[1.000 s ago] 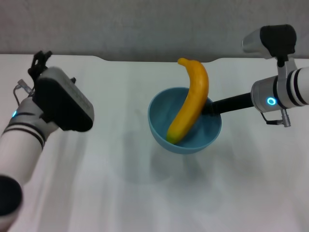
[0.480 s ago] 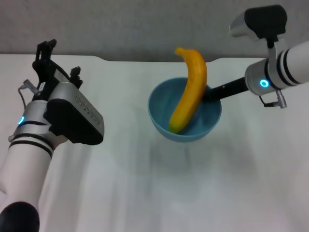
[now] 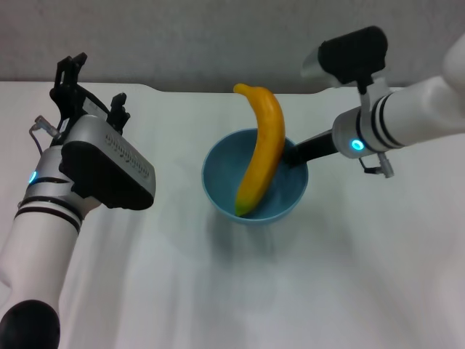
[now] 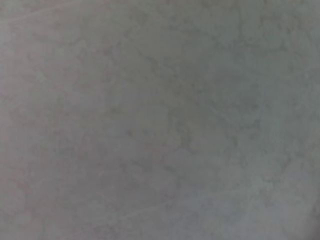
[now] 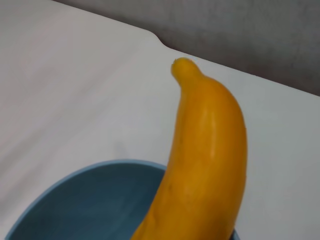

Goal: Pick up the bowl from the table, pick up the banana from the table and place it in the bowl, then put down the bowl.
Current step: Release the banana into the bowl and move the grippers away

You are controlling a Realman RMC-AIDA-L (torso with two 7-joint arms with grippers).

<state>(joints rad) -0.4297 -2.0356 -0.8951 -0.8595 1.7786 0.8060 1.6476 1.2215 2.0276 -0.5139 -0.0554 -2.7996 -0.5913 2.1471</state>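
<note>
At right claw (image 3: 294, 151): bowl (image 3: 218, 182) w/ banana (image 3: 260, 149)

The head camera looks down from above on the table (image 3: 290, 291), the right wrist camera sits close behind the banana (image 5: 210, 165) and bowl (image 5: 90, 200) that both views share, and the left wrist camera faces only blank grey.

White table (image 3: 218, 291), notch in far edge; bowl (image 3: 225, 190) near far edge, contact with surface unclear.
</note>
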